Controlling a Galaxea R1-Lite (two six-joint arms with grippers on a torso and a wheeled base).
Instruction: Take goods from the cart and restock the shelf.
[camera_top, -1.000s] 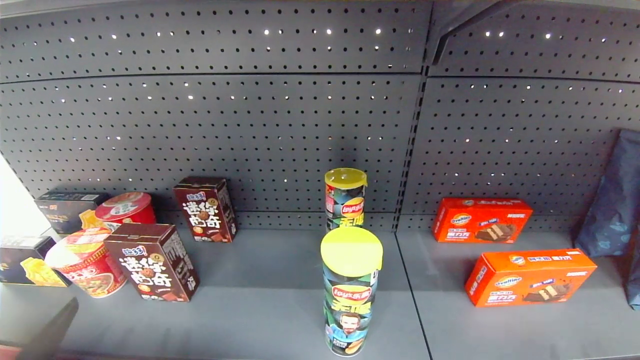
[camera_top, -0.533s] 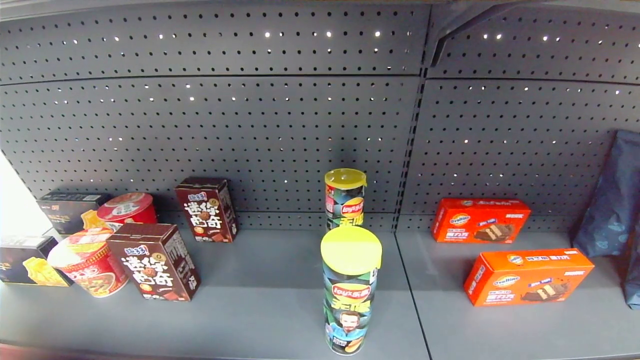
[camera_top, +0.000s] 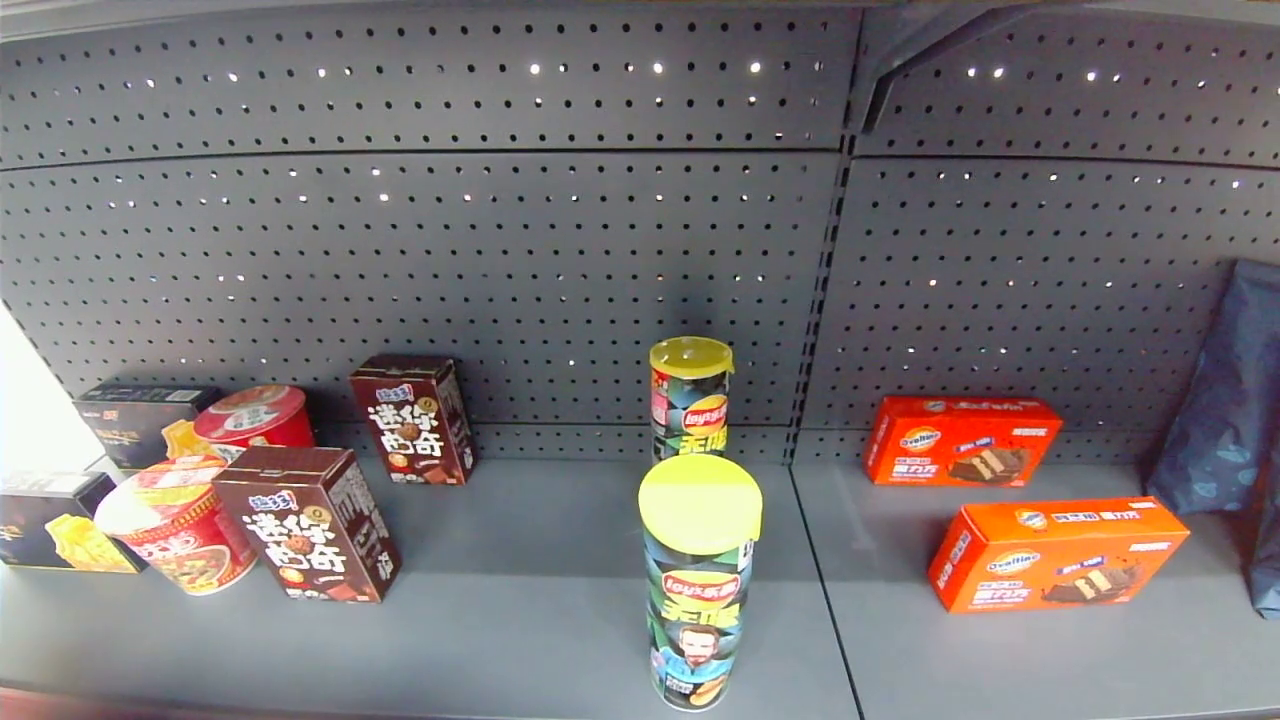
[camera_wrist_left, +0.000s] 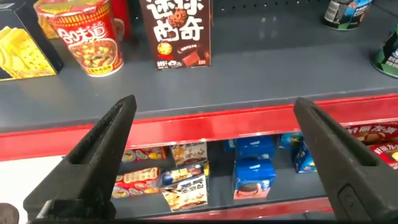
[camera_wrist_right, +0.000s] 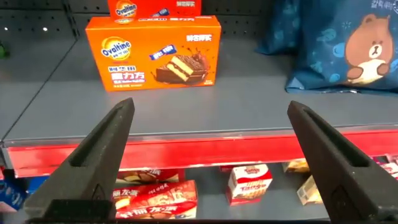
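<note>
The grey shelf (camera_top: 540, 600) carries two chip cans with yellow lids (camera_top: 700, 580), one behind the other. Two brown cookie boxes (camera_top: 305, 520) and two red noodle cups (camera_top: 175, 520) stand to their left, two orange boxes (camera_top: 1060, 550) to their right. My left gripper (camera_wrist_left: 214, 106) hangs open and holds nothing, just in front of the shelf's red front edge (camera_wrist_left: 205, 127), facing a cookie box (camera_wrist_left: 177, 31) and a noodle cup (camera_wrist_left: 81, 31). My right gripper (camera_wrist_right: 211, 104) is open too, with nothing between its fingers, in front of an orange box (camera_wrist_right: 152, 53).
A blue bag (camera_top: 1215, 400) leans at the shelf's far right, with a bear printed on it (camera_wrist_right: 342, 43). Black boxes (camera_top: 45, 515) stand at the far left. A lower shelf below the red edge holds several small packs (camera_wrist_left: 186, 183). Perforated panels (camera_top: 500, 250) back the shelf.
A dark part of my left arm at the lower left of the head view has dropped out of sight. The goods on the shelf have not moved.
</note>
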